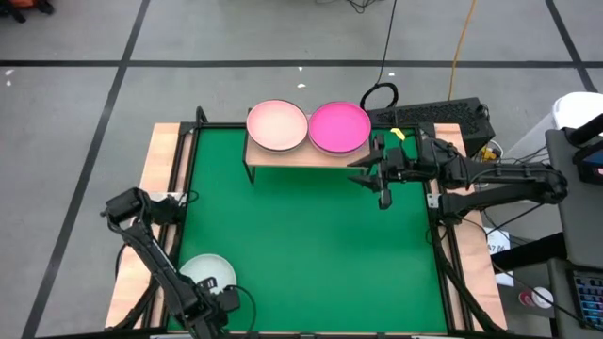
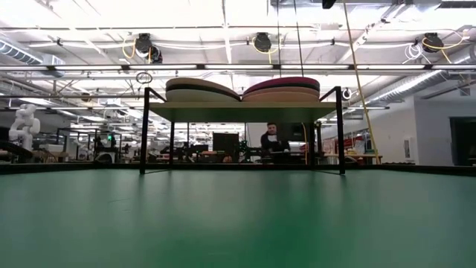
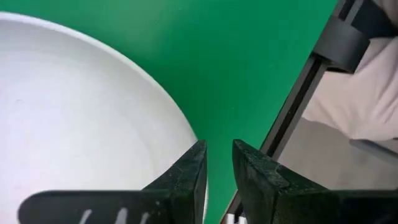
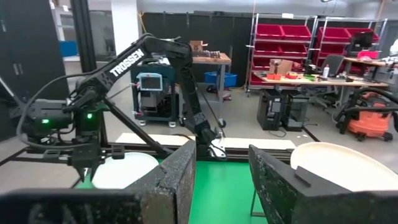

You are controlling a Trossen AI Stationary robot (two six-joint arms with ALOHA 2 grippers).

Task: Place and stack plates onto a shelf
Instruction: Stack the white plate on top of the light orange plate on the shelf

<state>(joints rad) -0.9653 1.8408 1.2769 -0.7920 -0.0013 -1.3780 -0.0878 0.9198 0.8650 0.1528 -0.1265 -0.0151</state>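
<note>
A pale mint-white plate [image 1: 203,269] lies flat on the green mat [image 1: 311,245] at its near left corner. My left gripper [image 1: 215,301] stands over the plate's near right rim, pointing down and part open. The wooden shelf [image 1: 306,156] stands at the mat's far edge on black legs. It carries a pale pink stack [image 1: 277,125] and a magenta-topped stack [image 1: 338,127] of plates, which the low view shows side by side [image 2: 204,89] [image 2: 281,88]. My right gripper [image 1: 363,174] hangs level and open beside the shelf's right end, with nothing between its fingers [image 4: 222,180]. My left gripper [image 3: 217,168] is still above the pale plate's rim [image 3: 198,148]: one finger [image 3: 180,180] over the plate's inside, the other [image 3: 261,180] outside it over the mat. The fingers come from above, pointing down. The plate lies flat on the mat.
A black keyboard [image 1: 433,115] and cables lie behind the shelf's right end. Black rails [image 1: 179,188] and wooden table strips border the mat. Most of the mat between the near plate and the shelf is bare. A person [image 2: 271,141] sits in the room beyond.
</note>
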